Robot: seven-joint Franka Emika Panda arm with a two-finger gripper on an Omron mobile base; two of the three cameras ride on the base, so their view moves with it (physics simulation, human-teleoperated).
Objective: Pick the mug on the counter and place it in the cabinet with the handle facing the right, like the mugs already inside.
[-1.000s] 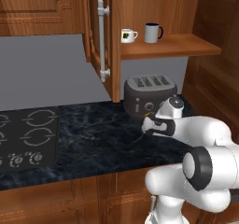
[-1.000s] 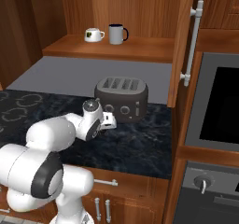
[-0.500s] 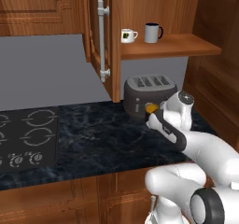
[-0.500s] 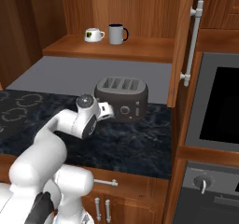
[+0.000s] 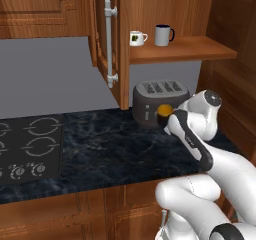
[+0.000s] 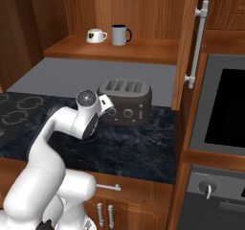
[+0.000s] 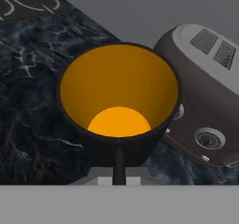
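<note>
Mug point(image 7: 119, 101): black, round-walled, glossy orange-yellow interior, mouth turned toward the hand camera so its long axis runs along the gripper's line. In the hand view the dark handle sticks out from the near wall at 6 o'clock; the gripper point(image 5: 170, 118) is clamped on the mug's handle. The handle points toward the gripper. In the left base view the mug's orange mouth sits just in front of the toaster point(image 5: 157, 101), above the counter point(image 5: 110, 144), a dark marbled stone slab. Toaster: rounded dark shell, grey slotted top, at 2 o'clock of the mug in the hand view. Cabinet point(image 5: 182, 49): brown wood, door open, silver bar; its shelf carries a white mug point(image 5: 136, 38) and a grey mug point(image 5: 163, 35).
</note>
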